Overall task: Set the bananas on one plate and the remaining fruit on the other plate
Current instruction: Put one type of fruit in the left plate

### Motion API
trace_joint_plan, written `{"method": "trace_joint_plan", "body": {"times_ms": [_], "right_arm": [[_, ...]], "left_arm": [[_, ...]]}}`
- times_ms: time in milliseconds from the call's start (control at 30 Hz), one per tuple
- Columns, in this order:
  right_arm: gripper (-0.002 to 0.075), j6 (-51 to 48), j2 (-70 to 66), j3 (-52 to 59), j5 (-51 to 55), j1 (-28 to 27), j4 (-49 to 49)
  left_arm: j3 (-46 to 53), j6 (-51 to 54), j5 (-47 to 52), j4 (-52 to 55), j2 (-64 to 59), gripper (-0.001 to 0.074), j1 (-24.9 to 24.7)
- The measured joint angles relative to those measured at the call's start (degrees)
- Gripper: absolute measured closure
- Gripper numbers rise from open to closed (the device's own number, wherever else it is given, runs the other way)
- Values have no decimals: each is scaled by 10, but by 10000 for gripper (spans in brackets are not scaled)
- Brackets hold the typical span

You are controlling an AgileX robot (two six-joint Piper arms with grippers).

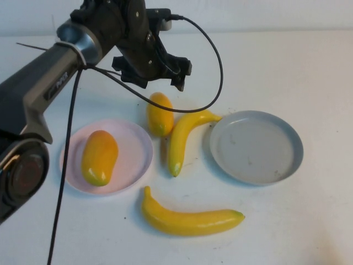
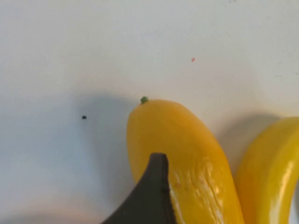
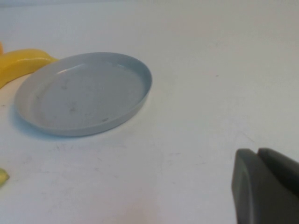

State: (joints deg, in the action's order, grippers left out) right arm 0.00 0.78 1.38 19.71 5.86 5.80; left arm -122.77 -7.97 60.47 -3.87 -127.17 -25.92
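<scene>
- The left tool [image 1: 150, 74] hangs with its jaws spread wide at about 12 o'clock of the loose mango [image 1: 160, 114], which lies on the worktop [image 1: 309, 221] just off the pink plate [image 1: 132, 165] at its 2 o'clock.
- The smaller banana [image 1: 185, 138] lies right against that mango at its 3 o'clock; if the tool drops in off-centre, one finger may catch the banana and shove or pinch it too.
- In the left wrist view one dark fingertip [image 2: 154, 186] sits over the mango's [image 2: 187, 163] top, not beside it. Judged from that, a straight descent may land on the glossy skin and roll the fruit away.
- The other mango [image 1: 100, 157] already lies on the pink plate, so a careless drop could knock it off or tip the rim.
- The larger banana [image 1: 190, 218] lies at 6 o'clock, well apart; the grey plate [image 1: 287, 160] at 3 o'clock holds nothing.
- The right tool [image 3: 266, 186] is closed on nothing, low over the worktop near the grey plate [image 3: 117, 107], clear of any risk.
</scene>
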Motion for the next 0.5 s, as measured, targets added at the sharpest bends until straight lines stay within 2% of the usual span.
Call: {"method": "trace_joint_plan", "body": {"times_ms": [500], "right_arm": [[741, 0, 0, 0, 0, 0, 1]], "left_arm": [[-27, -8, -4, 39, -75, 67, 0]]}}
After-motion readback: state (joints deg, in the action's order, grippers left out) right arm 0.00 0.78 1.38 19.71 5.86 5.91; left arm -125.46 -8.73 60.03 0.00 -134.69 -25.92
